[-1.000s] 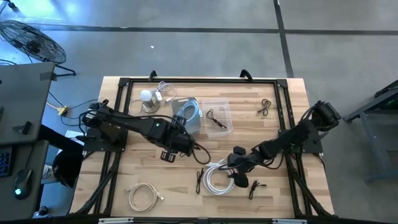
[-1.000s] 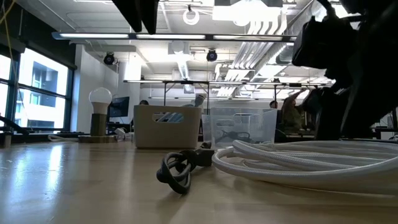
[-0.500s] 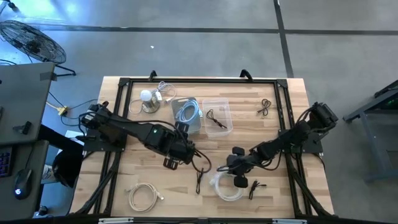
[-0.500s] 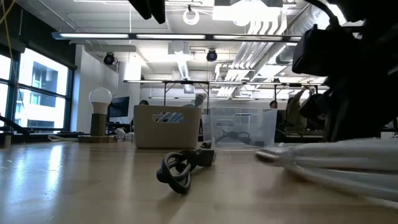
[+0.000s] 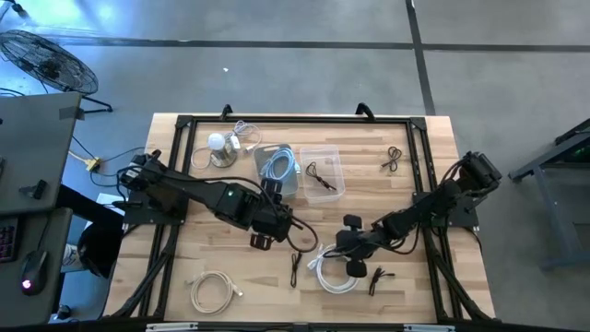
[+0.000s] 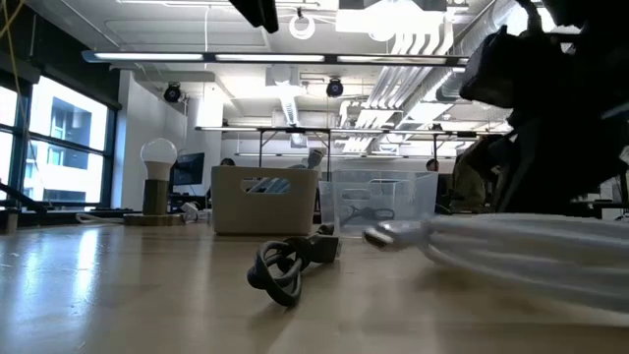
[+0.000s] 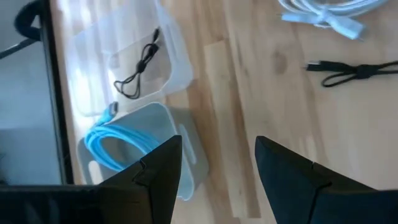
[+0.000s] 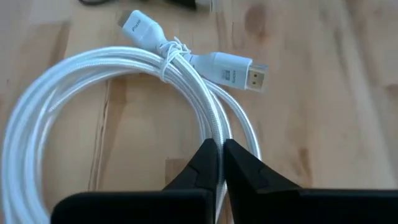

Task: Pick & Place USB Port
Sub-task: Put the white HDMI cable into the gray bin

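A coiled white cable (image 5: 334,275) with two white plugs (image 8: 235,70), bound by a tie, sits at the table's near middle. My right gripper (image 5: 328,259) is shut on it and reaches in from the right. In the low view the coil (image 6: 511,248) stands tilted, plug end (image 6: 385,234) raised. My left gripper (image 5: 269,236) hovers open to the left of the coil with nothing between its fingers (image 7: 158,171). Behind them, a grey bin (image 5: 279,171) holds a blue cable and a clear bin (image 5: 324,172) holds a black one. My right gripper pinches several strands of the coil's rim (image 8: 214,132) between its two fingertips (image 8: 208,155), on the side near the plugs. The fingers slant down from the table's right and lie along the strands. The coil is tipped up; I cannot tell whether its low side touches the table.
A bundled black cable (image 5: 295,268) lies just left of the coil, a small black one (image 5: 378,277) to its right. Another white coil (image 5: 214,289) rests near left, a black cable (image 5: 395,158) far right, and a bulb lamp (image 5: 218,144) far left.
My right gripper has shut on the white coil and raised it, so the coil, flat and wide before, is now bunched narrower and tipped with its plug end up. My left gripper has drifted toward the table's right and near edge, still open.
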